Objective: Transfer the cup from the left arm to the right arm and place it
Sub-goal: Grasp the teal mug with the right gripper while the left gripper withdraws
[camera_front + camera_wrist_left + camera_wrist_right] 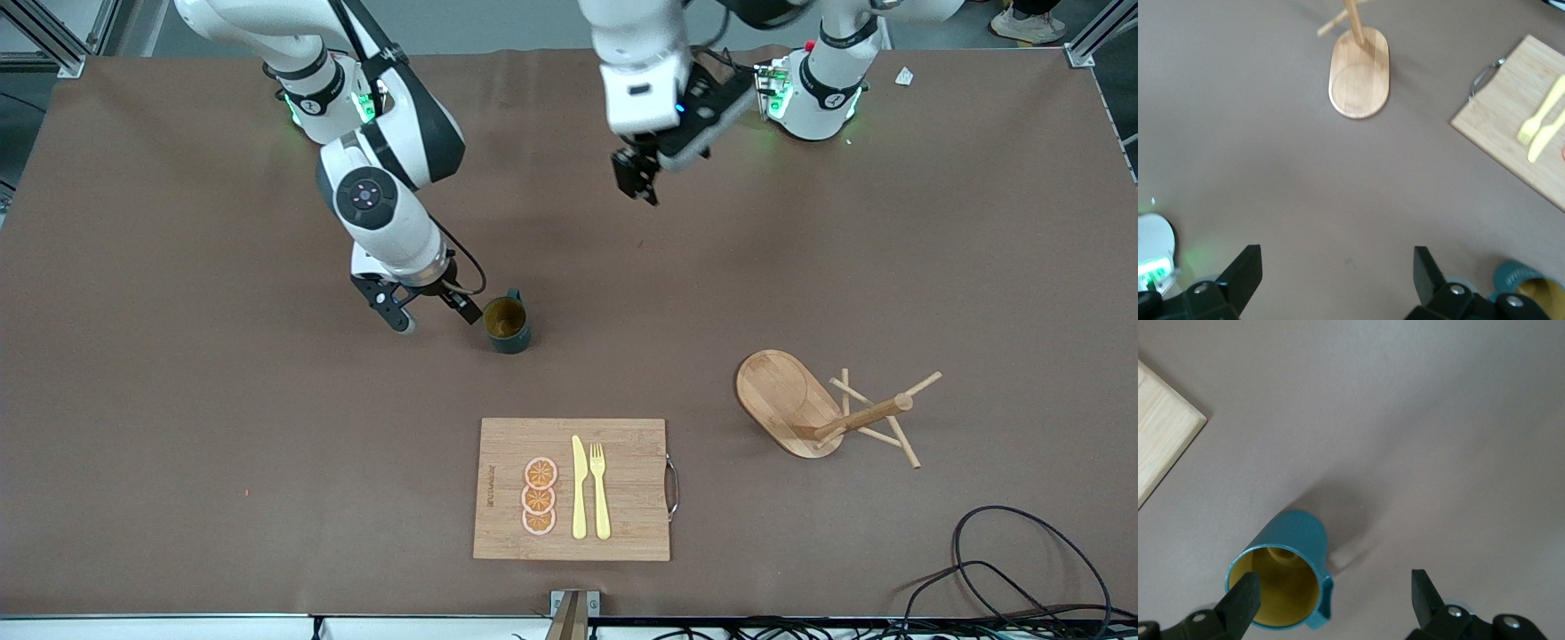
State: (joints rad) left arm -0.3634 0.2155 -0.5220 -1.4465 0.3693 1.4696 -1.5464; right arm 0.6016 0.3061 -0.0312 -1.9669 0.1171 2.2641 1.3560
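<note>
Toward the right arm's end, my right gripper (427,308) sits low beside the cup (507,325), jaws spread wide, holding nothing; one finger (1241,607) is just at the rim, so I judge the cup has been set down or is about to be taken; cup stands upright on the table (178,427), farther from the front camera than the board (572,489); my left gripper (638,178) moves fast high over bare table, jaws wide, empty; rack (827,409) stands upright toward the left arm's end.
</note>
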